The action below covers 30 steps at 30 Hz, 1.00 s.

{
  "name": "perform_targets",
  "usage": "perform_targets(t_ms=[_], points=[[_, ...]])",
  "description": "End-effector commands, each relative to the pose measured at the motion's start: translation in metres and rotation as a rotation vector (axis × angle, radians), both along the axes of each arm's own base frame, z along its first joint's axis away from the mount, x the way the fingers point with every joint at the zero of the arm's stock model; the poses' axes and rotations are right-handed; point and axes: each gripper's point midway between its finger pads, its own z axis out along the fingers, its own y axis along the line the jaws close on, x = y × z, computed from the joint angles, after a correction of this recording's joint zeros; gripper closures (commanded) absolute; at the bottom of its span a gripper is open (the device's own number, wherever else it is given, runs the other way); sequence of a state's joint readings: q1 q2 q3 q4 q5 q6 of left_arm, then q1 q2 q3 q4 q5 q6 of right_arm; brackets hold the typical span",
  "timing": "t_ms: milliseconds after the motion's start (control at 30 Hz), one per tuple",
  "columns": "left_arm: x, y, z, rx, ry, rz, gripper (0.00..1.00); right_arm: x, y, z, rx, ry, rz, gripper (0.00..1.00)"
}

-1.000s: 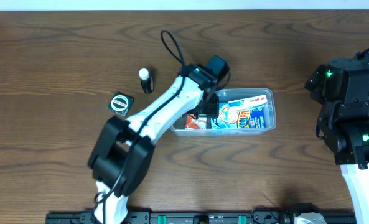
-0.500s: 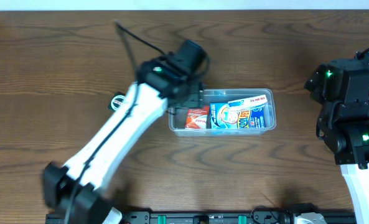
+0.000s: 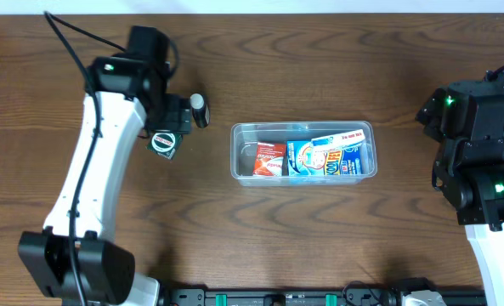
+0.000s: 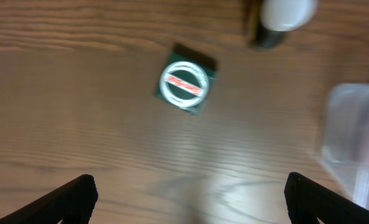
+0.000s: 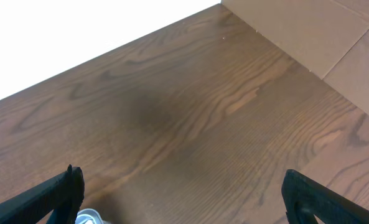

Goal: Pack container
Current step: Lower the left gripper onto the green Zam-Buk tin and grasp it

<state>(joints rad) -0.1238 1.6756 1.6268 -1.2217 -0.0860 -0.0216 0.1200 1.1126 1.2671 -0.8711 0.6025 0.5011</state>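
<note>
The clear container [image 3: 242, 139] lies at the table's middle. Inside it are a red packet [image 3: 269, 160] and a blue box [image 3: 325, 158]. My left gripper [image 3: 172, 120] hovers left of it, open and empty. A green square packet [image 3: 163, 142] with a round white label lies flat just below the gripper, and a small dark bottle [image 3: 199, 109] with a white cap stands to its right. In the left wrist view the green packet [image 4: 185, 86] lies ahead of my left gripper [image 4: 187, 200]. The bottle [image 4: 285, 14] and the container's corner [image 4: 353, 124] show at the right. My right gripper [image 5: 184, 194] is open over bare wood.
The right arm [image 3: 477, 153] stands at the table's right edge, away from the container. A white object [image 5: 88, 218] peeks in at the bottom of the right wrist view. A cardboard surface [image 5: 321, 31] borders the table there.
The left arm has swung left, away from the container, to above the green packet and bottle. Its jaws have opened wider. The right arm has not moved.
</note>
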Motion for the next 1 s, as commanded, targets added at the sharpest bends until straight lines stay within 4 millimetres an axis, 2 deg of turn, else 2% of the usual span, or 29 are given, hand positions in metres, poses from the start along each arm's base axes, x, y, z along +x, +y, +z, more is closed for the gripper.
perform_targets(t_ms=[0, 67, 200, 567, 767, 967], points=[[0.006, 0.009, -0.017, -0.013, 0.040, -0.137, 0.03, -0.001, -0.006, 0.005, -0.003, -0.015, -0.029, 0.01], [0.013, 0.006, -0.028, -0.067, 0.037, -0.165, 0.03, -0.001, -0.006, 0.005, -0.003, -0.015, -0.029, 0.01], [0.022, 0.014, -0.054, -0.068, 0.063, -0.185, 0.03, -0.001, -0.006, 0.005, -0.003, -0.015, -0.030, 0.01], [0.022, 0.007, -0.119, -0.116, 0.235, -0.279, 0.03, -0.001, -0.006, 0.005, -0.003, -0.015, -0.029, 0.01], [0.026, 0.014, -0.138, -0.083, 0.263, -0.273, 0.03, -0.001, -0.006, 0.005, -0.003, -0.015, -0.030, 0.01], [0.031, 0.027, -0.146, -0.074, 0.260, -0.242, 0.03, -0.001, -0.006, 0.005, -0.003, -0.015, -0.030, 0.01]])
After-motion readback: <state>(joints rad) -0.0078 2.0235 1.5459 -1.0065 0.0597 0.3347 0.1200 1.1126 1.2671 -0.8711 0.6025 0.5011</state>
